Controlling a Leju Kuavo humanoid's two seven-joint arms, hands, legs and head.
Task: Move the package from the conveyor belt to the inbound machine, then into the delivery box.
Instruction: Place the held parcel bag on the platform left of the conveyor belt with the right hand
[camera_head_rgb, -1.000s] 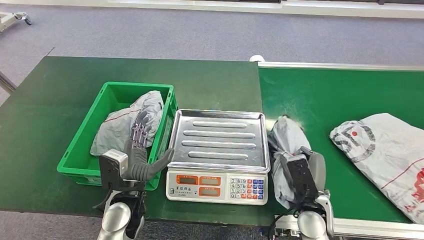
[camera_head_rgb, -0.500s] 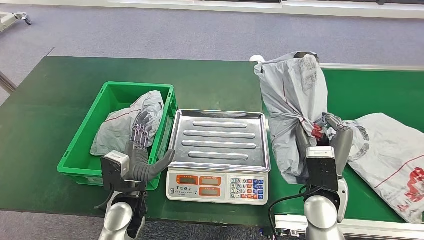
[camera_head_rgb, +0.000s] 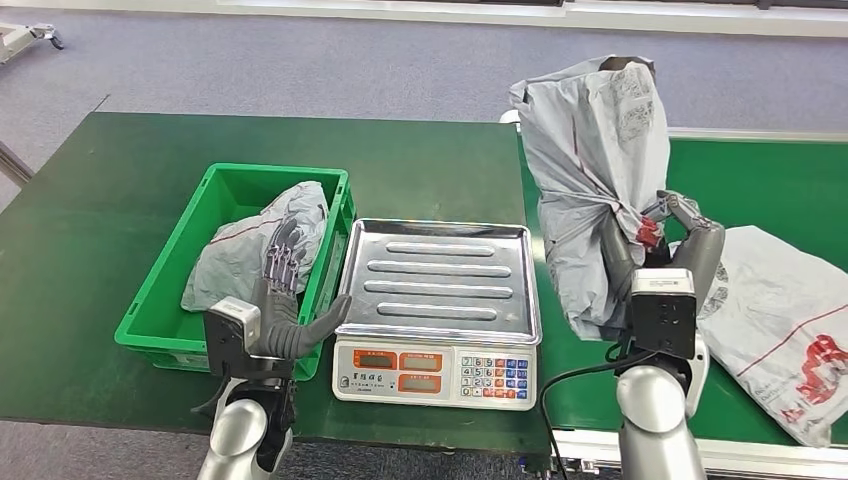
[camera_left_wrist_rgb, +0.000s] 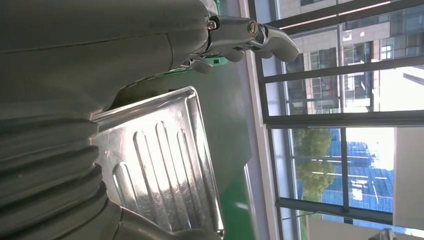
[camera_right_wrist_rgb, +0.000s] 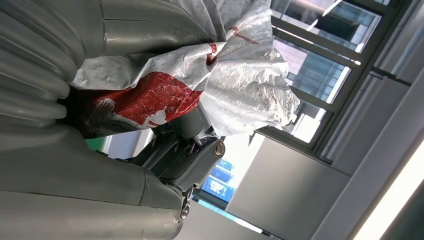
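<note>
Grey plastic mailer package (camera_head_rgb: 590, 190) hangs upright above the near end of the green conveyor belt (camera_head_rgb: 760, 190), gripped around its crumpled, red-printed middle by the right hand (camera_head_rgb: 660, 245), whose fingers wrap the bag from behind while its lower end sags toward the belt just beside the scale. From the right wrist camera the same bag (camera_right_wrist_rgb: 200, 65) bulges out past the hand (camera_right_wrist_rgb: 185, 150), silver-grey film with a red patch pressed against the fingers. A second, flatter grey mailer (camera_head_rgb: 790, 320) with red markings lies on the belt to the right of the raised one. The inbound machine, an electronic scale (camera_head_rgb: 437, 300) with a ribbed steel pan and a keypad front, sits on the green table (camera_head_rgb: 90, 230) between belt and crate, its pan bare. To its left a green plastic crate (camera_head_rgb: 170, 290), the delivery box, holds another grey mailer (camera_head_rgb: 260, 245). The left hand (camera_head_rgb: 285, 300) hovers over the crate's near right corner, fingers spread and thumb pointing toward the scale, holding nothing; the left wrist view shows its thumb (camera_left_wrist_rgb: 260, 37) above the steel pan (camera_left_wrist_rgb: 160, 170).
</note>
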